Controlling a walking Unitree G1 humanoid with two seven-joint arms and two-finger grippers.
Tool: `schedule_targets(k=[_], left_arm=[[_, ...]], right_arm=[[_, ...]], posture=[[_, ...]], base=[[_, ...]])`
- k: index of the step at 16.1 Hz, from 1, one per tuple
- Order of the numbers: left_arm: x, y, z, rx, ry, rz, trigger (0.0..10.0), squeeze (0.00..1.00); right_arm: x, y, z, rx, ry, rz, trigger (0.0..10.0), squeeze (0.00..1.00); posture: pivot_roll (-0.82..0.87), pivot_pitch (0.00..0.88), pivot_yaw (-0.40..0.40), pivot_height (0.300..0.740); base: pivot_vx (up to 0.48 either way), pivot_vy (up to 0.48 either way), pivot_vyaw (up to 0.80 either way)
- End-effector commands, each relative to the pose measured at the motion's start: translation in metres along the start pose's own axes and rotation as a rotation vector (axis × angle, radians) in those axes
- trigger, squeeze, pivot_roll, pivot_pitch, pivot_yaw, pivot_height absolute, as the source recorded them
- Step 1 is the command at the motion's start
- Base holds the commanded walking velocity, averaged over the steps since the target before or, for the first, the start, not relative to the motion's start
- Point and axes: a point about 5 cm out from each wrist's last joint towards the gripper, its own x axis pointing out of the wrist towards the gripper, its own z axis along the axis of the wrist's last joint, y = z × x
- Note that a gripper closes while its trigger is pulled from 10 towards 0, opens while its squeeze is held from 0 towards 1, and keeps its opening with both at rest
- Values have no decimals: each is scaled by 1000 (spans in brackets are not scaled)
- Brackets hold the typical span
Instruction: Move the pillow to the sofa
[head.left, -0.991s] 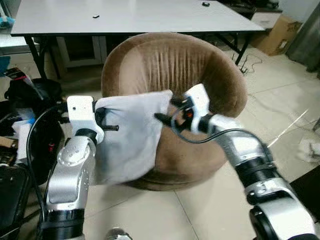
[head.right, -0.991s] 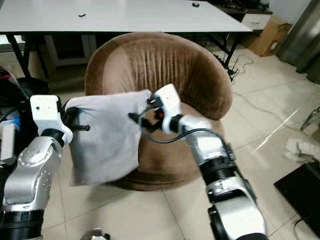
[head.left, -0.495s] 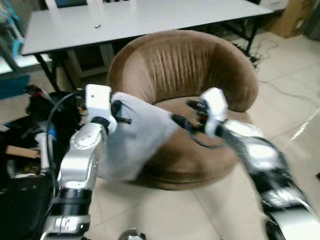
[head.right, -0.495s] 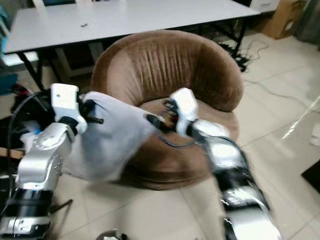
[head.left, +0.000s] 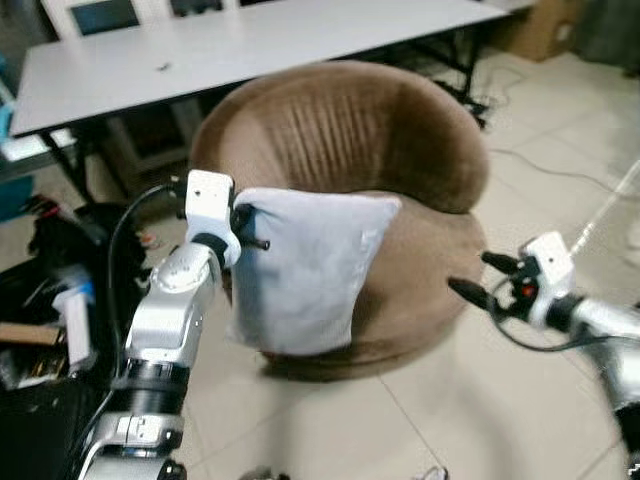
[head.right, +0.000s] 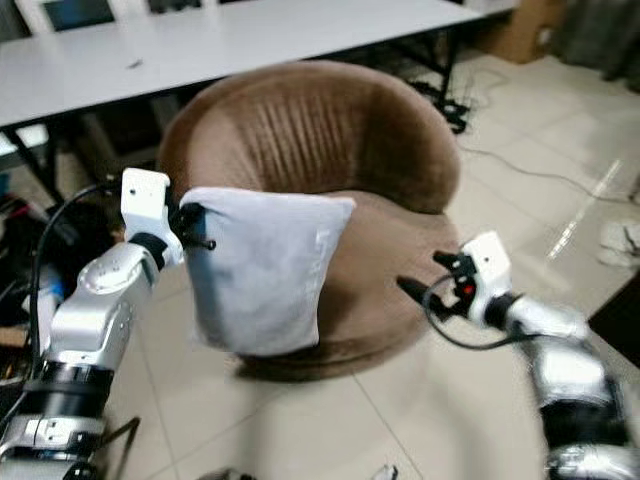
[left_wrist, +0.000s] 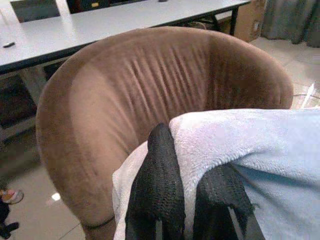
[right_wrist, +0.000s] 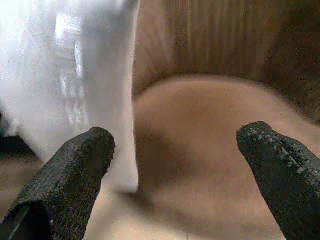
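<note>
Pillow, pale grey fabric (head.left: 305, 265), hanging at the front edge of the round brown velvet sofa (head.left: 345, 140).
Left gripper (left_wrist: 187, 192) clamps its upper corner; right gripper (head.left: 478, 278), fingers spread, holds nothing beside the seat.

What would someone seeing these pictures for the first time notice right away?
First, the pale grey pillow hanging in front of the round brown sofa, pinched at its upper corner by the left hand. Next, the right hand, open and holding nothing, out to the right of the sofa above the tiled floor. Behind the sofa stands a long white table.
</note>
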Motion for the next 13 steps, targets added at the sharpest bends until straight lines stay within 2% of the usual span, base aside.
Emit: schedule_targets(k=[1, 2, 3, 5, 8, 13], left_arm=[[3, 7, 19, 3, -84, 16, 10000, 0], [4, 9, 19, -1, -89, 29, 10000, 0], [5, 11, 19, -5, -92, 40, 10000, 0], [6, 15, 16, -11, -81, 47, 10000, 0], [8, 17, 14, -15, -76, 55, 10000, 0], [9, 17, 18, -9, -92, 56, 10000, 0]], right_arm=[[3, 8, -1, -7, -68, -52, 10000, 0], [8, 35, -35, 27, -39, -60, 10000, 0], [10, 52, -59, 79, -20, -75, 10000, 0], [12, 66, -72, 163, -52, -151, 10000, 0], [19, 69, -69, 147, -76, -171, 10000, 0], [25, 66, -67, 115, -66, -161, 10000, 0]], posture=[[-99, 0, 99, 740], [-99, 0, 92, 740], [-93, 0, 89, 740], [-93, 0, 98, 740], [-99, 0, 104, 740], [-91, 0, 92, 740]], base=[[0, 0, 0], [0, 0, 0], [0, 0, 0], [0, 0, 0], [0, 0, 0], [0, 0, 0]])
